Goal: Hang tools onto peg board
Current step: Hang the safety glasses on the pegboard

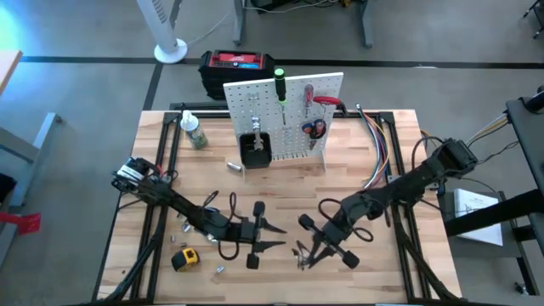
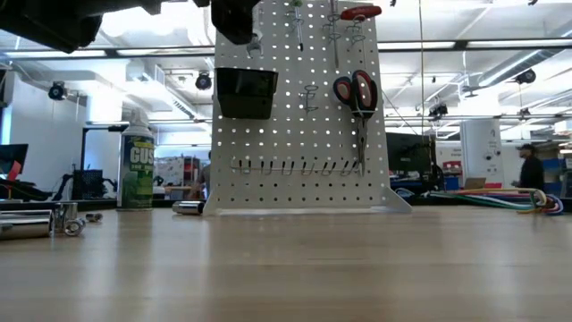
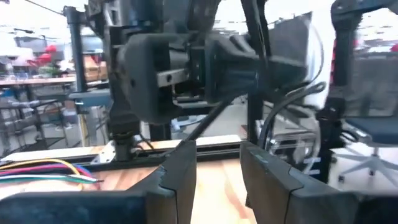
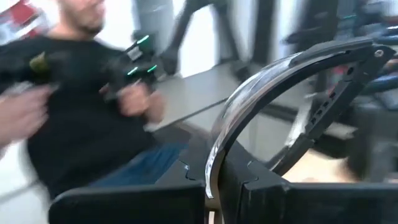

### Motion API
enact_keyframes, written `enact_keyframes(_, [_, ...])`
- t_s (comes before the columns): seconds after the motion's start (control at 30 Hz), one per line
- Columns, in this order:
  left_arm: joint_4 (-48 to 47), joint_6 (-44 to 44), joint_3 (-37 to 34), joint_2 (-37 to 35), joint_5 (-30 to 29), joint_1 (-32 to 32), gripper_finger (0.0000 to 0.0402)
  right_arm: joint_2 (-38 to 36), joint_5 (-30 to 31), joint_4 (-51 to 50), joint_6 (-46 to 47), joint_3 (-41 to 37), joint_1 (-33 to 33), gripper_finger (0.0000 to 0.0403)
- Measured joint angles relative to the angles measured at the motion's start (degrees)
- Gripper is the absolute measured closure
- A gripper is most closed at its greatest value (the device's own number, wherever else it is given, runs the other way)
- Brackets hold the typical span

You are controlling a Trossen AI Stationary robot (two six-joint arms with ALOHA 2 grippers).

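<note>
Right gripper (image 1: 308, 252) fingers clenched on the black-framed glasses (image 4: 261, 106), clear curved lens, lower centre of the high view. Left gripper (image 1: 274, 236) fingers parted, grasping nothing. White peg board (image 1: 293, 119) stands upper centre on the surface (image 1: 391, 263).

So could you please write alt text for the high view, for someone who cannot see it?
Overhead, two dark arms meet at the near side of a wooden table; the right gripper holds glasses, the left gripper is empty. Behind stands a white peg board with hung tools.
</note>
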Motion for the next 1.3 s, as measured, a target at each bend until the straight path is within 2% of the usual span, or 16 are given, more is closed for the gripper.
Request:
enact_keyframes(0.1, [-0.7,-0.9,1.0,0.1,5.5,0.7,0.0287,0.0,-6.2,-2.5,-4.4,-0.1,-0.9,0.0403])
enact_keyframes(0.2, [-3.1,-3.0,2.5,0.1,12.1,2.2,0.0287,0.0,-9.3,-3.3,-8.8,-0.1,-2.4,0.0403])
enact_keyframes(0.27, [-5.6,-4.1,3.6,0.2,13.6,3.2,0.0287,0.0,-10.7,-3.8,-12.3,-0.1,-3.3,0.0403])
enact_keyframes(0.63, [-8.5,-4.9,6.5,0.3,14.0,3.9,0.0287,0.0,-10.9,-6.7,-19.0,-0.1,-5.4,0.0403])
enact_keyframes(0.87, [-10.4,-7.9,7.7,0.4,13.9,4.7,0.0287,0.0,-10.3,-6.7,-19.2,-0.1,-5.5,0.0403])
enact_keyframes(1.07, [-10.5,-9.6,7.7,0.4,13.7,5.3,0.0287,0.0,-5.0,-7.0,-17.4,-0.1,-5.5,0.0403])
enact_keyframes(1.3, [-10.7,-12.0,7.7,1.5,13.7,5.5,0.0287,2.0,-4.3,-7.1,-16.8,0.0,-5.7,0.0403])
